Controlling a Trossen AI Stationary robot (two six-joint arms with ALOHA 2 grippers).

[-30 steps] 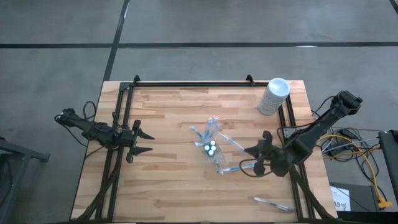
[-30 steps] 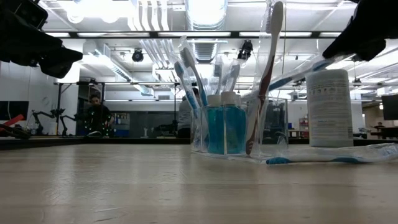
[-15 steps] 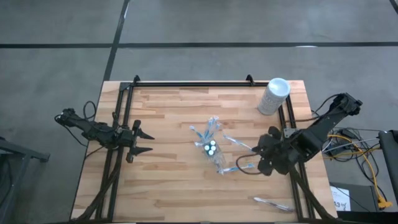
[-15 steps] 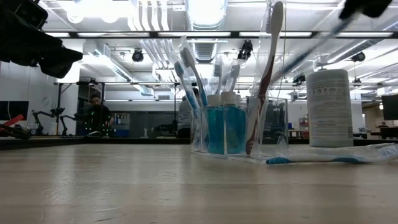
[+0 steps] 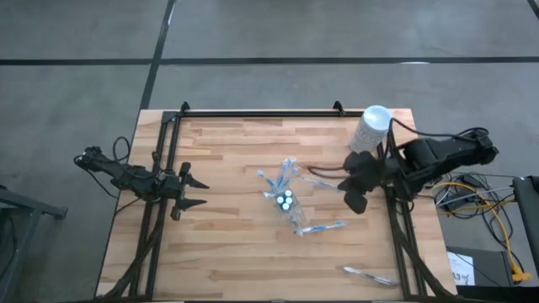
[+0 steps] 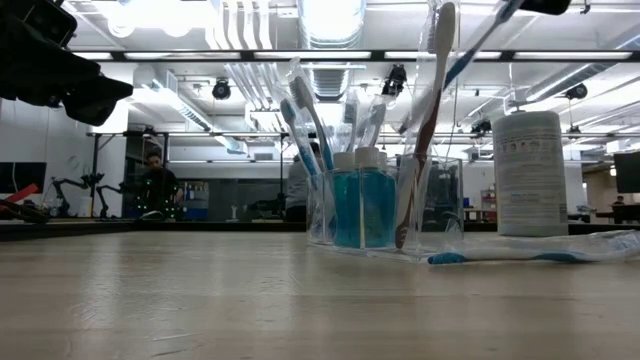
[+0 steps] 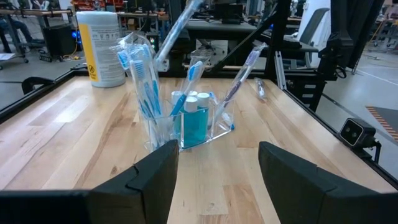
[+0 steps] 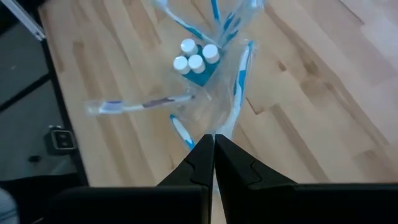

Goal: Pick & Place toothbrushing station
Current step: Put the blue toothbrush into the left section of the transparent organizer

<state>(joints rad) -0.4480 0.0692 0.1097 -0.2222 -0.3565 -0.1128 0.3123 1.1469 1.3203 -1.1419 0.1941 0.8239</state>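
From above, the right claw [image 5: 344,186] hangs over the tabletop [image 5: 227,252] near the tall white cylinder [image 5: 370,130], pinched on a wrapped toothbrush [image 5: 317,180] reaching toward the clear pouch [image 5: 288,204] mid-table, where four white-capped tubes [image 5: 285,199] stand; the left claw [image 5: 194,193] waits at the left edge, fingers spread. At table height, brushes stand in the pouch [image 6: 375,210] and another toothbrush [image 6: 520,256] lies flat beside it (wrapped). The right wrist view shows closed fingers [image 8: 205,165] gripping the toothbrush [image 8: 239,93] above the tubes [image 8: 194,57].
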